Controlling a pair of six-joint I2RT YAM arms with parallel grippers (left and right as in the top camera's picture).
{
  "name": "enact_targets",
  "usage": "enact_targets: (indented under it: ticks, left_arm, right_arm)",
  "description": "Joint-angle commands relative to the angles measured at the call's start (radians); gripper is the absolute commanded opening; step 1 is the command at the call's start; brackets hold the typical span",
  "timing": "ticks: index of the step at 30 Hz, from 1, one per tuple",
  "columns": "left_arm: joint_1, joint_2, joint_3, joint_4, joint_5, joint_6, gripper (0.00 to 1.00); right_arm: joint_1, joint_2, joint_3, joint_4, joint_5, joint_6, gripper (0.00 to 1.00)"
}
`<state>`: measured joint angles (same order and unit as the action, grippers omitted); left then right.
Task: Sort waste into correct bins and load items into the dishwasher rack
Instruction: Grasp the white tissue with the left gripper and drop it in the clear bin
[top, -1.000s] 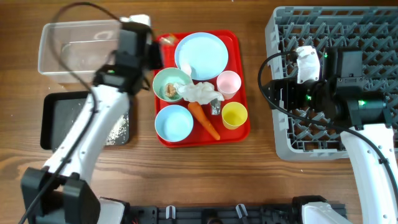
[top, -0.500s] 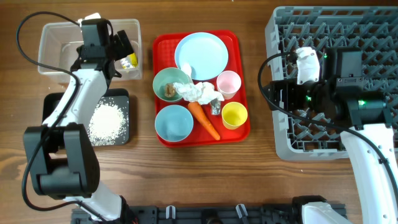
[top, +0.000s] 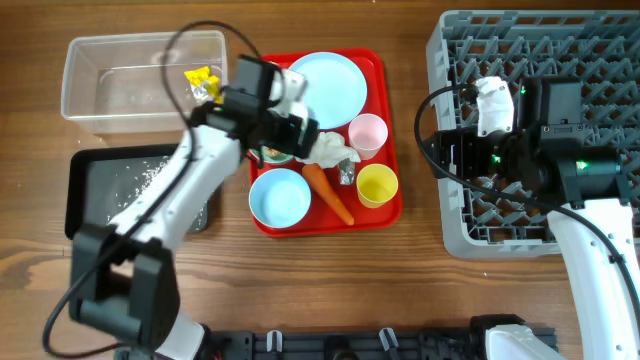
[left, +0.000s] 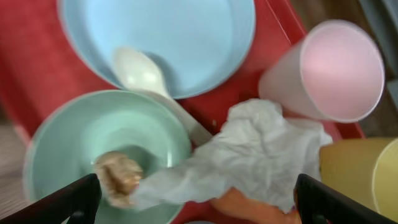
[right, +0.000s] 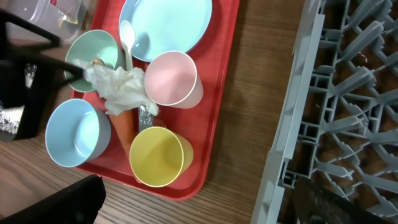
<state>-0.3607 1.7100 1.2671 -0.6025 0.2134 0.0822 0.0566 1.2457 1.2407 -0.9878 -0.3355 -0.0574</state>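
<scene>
Tissue (left: 255, 149) lies crumpled just ahead of the left gripper (left: 196, 190), between its widely released jaws. It covers one end of the carrot (left: 249, 206) and drapes onto the green bowl (left: 74, 143), which holds a scrap (left: 117, 177). Behind it are the spoon (left: 140, 71), the plate (left: 186, 31) and, to the right, the pink cup (left: 339, 65). Farther away the right gripper (right: 199, 193) hangs at the edge of the rack (right: 348, 93), jaws released also, grasping nothing.

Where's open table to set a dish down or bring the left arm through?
Bare wood runs between the red tray and the dishwasher rack, and across the table near edge below the tray. The tray itself is packed, with the left gripper over its green bowl.
</scene>
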Motion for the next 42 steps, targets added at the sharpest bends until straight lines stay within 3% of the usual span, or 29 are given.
enact_targets:
  ticks: [1, 4, 5, 7, 9, 11, 12, 14, 20, 27, 31, 39, 40, 41, 42]
  left_arm:
    - [-0.065, 0.074, -0.005, 0.007, -0.049, 0.046, 1.0]
    - [-0.092, 0.114, -0.005, 0.014, -0.07, 0.046, 0.98]
    - [-0.094, 0.118, -0.005, 0.014, -0.07, 0.046, 0.93]
    - [-0.094, 0.117, -0.005, 0.018, -0.07, 0.045, 0.71]
    - [-0.094, 0.117, -0.005, 0.027, -0.07, 0.045, 0.34]
    - [-0.094, 0.115, -0.004, 0.031, -0.069, 0.045, 0.14]
    - [-0.094, 0.114, -0.004, 0.033, -0.069, 0.045, 0.06]
    - [-0.094, 0.102, -0.002, 0.034, -0.069, 0.035, 0.04]
    - [-0.052, -0.031, 0.053, 0.032, -0.069, -0.091, 0.04]
    - [0.074, -0.211, 0.077, 0.037, -0.093, -0.1, 0.04]
    - [0.288, -0.177, 0.077, 0.096, -0.163, -0.124, 0.04]
    - [0.471, -0.069, 0.077, 0.23, -0.162, -0.124, 0.04]
    - [0.47, -0.048, 0.077, 0.229, -0.162, -0.125, 0.2]
    - [0.47, -0.026, 0.077, 0.225, -0.155, -0.124, 0.49]
    - [0.465, -0.005, 0.077, 0.221, -0.15, -0.125, 1.0]
  right_arm:
    - [0.004, 0.01, 0.014, -0.003, 0.006, -0.01, 1.0]
    - [0.004, 0.01, 0.014, -0.008, 0.007, -0.01, 1.0]
    - [0.004, 0.01, 0.014, -0.008, 0.006, -0.01, 1.0]
    - [0.004, 0.009, 0.014, -0.008, 0.007, -0.01, 1.0]
    - [0.004, 0.01, 0.014, -0.008, 0.007, -0.01, 1.0]
    - [0.004, 0.01, 0.014, -0.008, 0.007, -0.01, 1.0]
    - [0.004, 0.01, 0.014, -0.008, 0.007, -0.01, 1.0]
    - [0.004, 0.01, 0.014, -0.008, 0.007, -0.01, 1.0]
    - [0.004, 0.009, 0.014, -0.008, 0.007, -0.011, 1.0]
    - [0.004, 0.01, 0.014, -0.005, 0.007, -0.01, 1.0]
    - [0.004, 0.01, 0.014, 0.002, 0.006, -0.01, 1.0]
    - [0.004, 0.01, 0.014, 0.009, 0.007, 0.007, 1.0]
    - [0.004, 0.01, 0.014, 0.011, 0.007, 0.008, 1.0]
    - [0.004, 0.01, 0.014, 0.013, 0.007, 0.008, 0.99]
    - [0.004, 0.01, 0.014, 0.014, 0.007, 0.008, 1.0]
